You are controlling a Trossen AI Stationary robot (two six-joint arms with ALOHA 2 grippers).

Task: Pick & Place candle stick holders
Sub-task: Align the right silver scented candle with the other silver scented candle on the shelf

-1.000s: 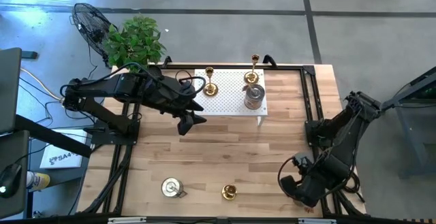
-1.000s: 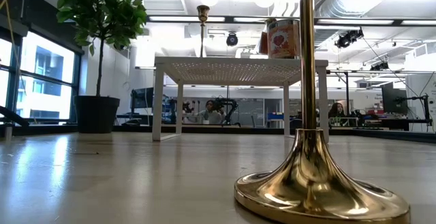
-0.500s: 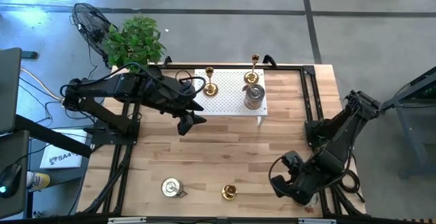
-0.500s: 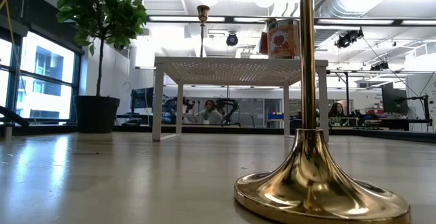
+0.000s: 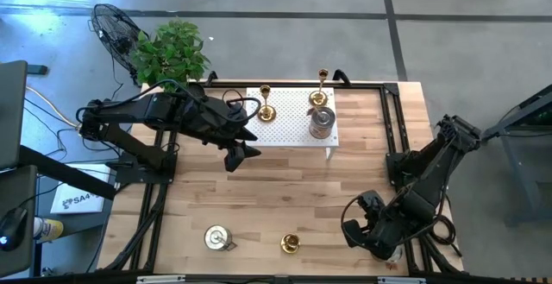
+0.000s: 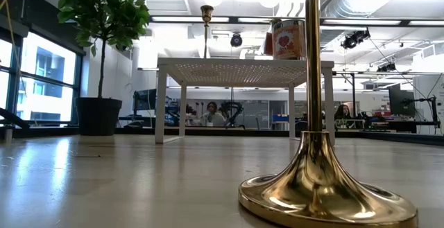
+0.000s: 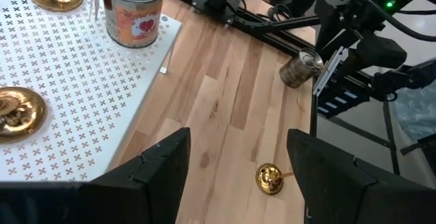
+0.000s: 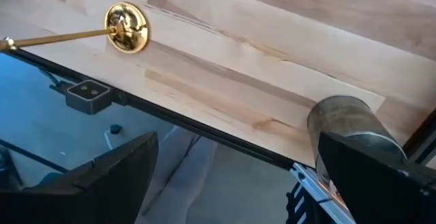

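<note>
On the white perforated stand (image 5: 289,127) stand a gold stick (image 5: 266,111) and a silver-grey tin (image 5: 321,122); another gold stick (image 5: 323,79) stands at the stand's far edge. A silver cylinder (image 5: 216,236) and a gold stick (image 5: 291,243) stand on the table near its front edge. Another silver cylinder (image 8: 344,125) lies by the front right edge, just ahead of one finger of my right gripper (image 8: 238,183). That gripper is open, well above the table at the front right (image 5: 354,224). My left gripper (image 5: 235,154) is open and empty, above the table left of the stand.
A potted plant (image 5: 172,51) and a fan (image 5: 112,27) stand beyond the table's far left corner. Black frame rails (image 5: 392,129) run along the table's sides. Bare wood lies between the stand and the front objects (image 5: 285,185). People sit in the room behind, in the low view (image 6: 211,110).
My right gripper has moved a little toward the table's left, toward the gold stick at the front edge, and has then stayed there. Nothing else has moved.
</note>
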